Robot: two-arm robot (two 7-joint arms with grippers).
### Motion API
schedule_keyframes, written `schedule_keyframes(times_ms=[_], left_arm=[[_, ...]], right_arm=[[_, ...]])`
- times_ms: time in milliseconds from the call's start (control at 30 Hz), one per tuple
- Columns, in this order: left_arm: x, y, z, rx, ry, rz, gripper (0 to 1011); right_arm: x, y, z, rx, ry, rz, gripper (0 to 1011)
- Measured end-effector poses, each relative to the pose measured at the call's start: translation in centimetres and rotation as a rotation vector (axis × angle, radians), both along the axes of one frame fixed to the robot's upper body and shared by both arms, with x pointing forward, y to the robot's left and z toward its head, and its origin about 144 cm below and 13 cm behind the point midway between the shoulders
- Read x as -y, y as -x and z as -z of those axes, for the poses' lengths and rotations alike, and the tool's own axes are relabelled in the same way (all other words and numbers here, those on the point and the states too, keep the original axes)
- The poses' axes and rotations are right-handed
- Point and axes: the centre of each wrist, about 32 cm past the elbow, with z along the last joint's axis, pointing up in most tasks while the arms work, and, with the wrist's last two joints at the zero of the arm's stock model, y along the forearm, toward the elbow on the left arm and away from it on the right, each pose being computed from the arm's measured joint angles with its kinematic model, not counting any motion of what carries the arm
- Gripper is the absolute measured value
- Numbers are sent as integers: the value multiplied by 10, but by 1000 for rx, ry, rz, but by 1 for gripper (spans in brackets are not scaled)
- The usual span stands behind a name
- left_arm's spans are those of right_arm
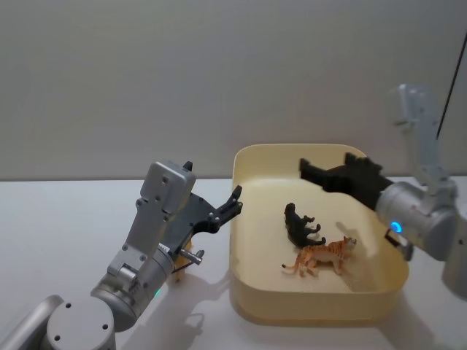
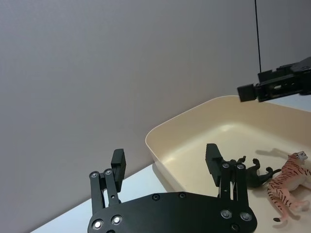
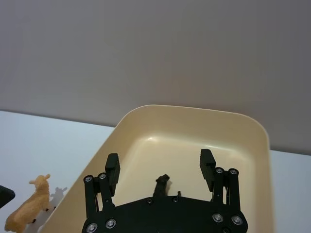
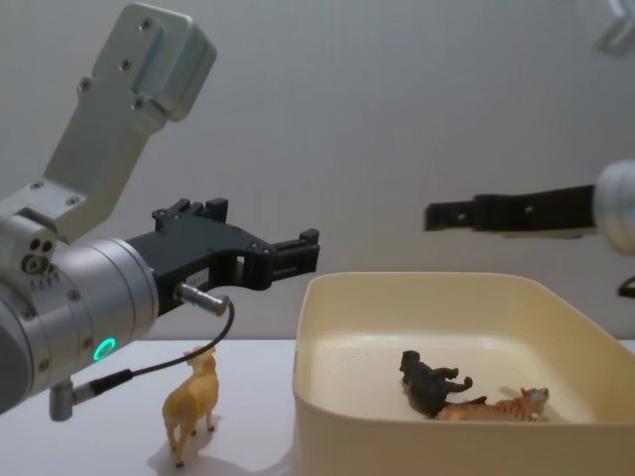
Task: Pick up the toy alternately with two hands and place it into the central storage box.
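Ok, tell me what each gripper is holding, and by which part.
Nothing is held. The black left gripper beside the cream-yellow plastic tub and the black right gripper above it both have open, empty fingers.

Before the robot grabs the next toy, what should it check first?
1. Left tool open and empty: ok.
2. Right tool open and empty, hovering over the far side of the storage box: ok.
3. Tan toy animal standing upright on the table, left of the box and below the left tool: ok.
4. Room left in the box: ok. The black toy animal and toy tiger lie together inside, with bare floor around them.
5. Cable at the left wrist clear of the tan toy's head: cannot tell.
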Motion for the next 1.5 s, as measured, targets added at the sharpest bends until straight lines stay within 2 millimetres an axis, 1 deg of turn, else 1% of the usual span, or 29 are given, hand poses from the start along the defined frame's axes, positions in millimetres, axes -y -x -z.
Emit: schedule_keyframes(times_ms=[367,567,833,1167,1500], left_arm=[[0,0,0,0,0,0,1002],[-1,2,0,-10,-4,-2,1002],[-3,12,-1,-69,-4,-26,1001],[-7,29,-1,-199,1,-81,1001],[-9,33,3,-333,-3,-119,1001]], right_arm=[[36,21,-4,71,-33,129,1001],[49,29,-6,98,-43,174,1001],[57,35,-8,118,-51,204,1001],[63,39,-10,130,-54,223,1001],[65,42,-10,137,-56,233,1001]])
